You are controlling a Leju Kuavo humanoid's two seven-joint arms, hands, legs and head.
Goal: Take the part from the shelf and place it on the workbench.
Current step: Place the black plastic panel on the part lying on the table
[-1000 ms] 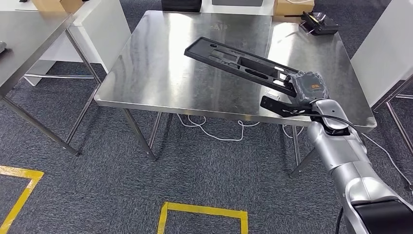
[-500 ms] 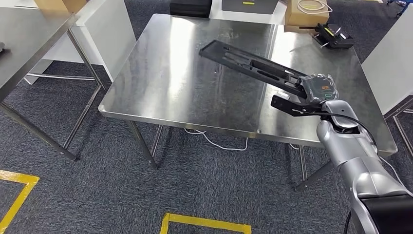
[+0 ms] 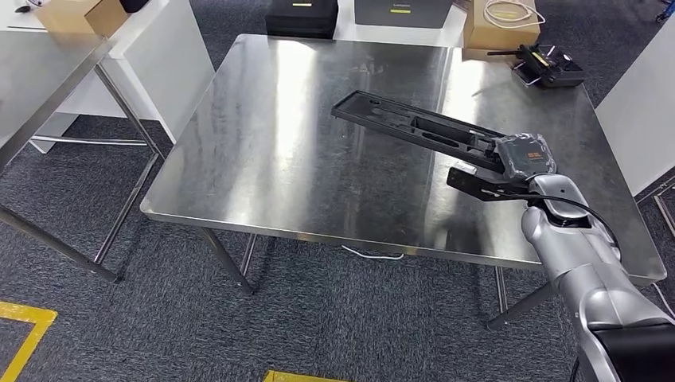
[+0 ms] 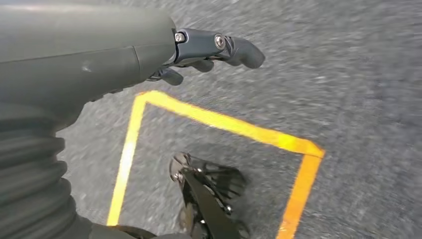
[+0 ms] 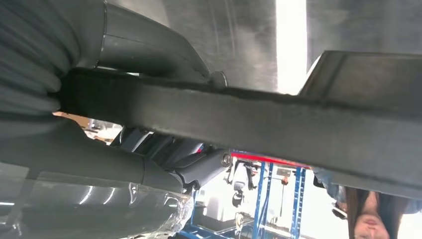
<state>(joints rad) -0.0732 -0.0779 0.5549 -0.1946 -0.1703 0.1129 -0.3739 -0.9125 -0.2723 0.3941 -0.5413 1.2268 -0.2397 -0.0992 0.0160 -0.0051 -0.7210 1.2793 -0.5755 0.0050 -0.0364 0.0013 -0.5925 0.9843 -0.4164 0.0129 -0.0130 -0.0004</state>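
Observation:
A long black flat part [image 3: 414, 128] with cut-outs stretches out over the steel workbench [image 3: 271, 143], slanting from my right hand [image 3: 521, 157] toward the bench's middle. That hand grips the part at its near end, over the bench's right front area. Whether the far end touches the bench top I cannot tell. In the right wrist view the part [image 5: 259, 122] runs as a dark bar across the picture, with the thumb [image 5: 149, 55] on one side and fingers [image 5: 199, 167] on the other. My left hand [image 4: 209, 47] hangs over the carpet, fingers slightly curled, holding nothing.
A black controller [image 3: 549, 66] lies at the bench's far right corner. Cardboard box [image 3: 497, 16] and black cases [image 3: 302, 16] stand behind the bench. Another steel table [image 3: 40, 87] is at the left, a white panel [image 3: 637, 103] at the right. Yellow floor tape [image 4: 219, 122] marks the carpet.
The camera has moved closer to the workbench, so the whole scene shifted. My right hand with the part now reaches farther over the bench top.

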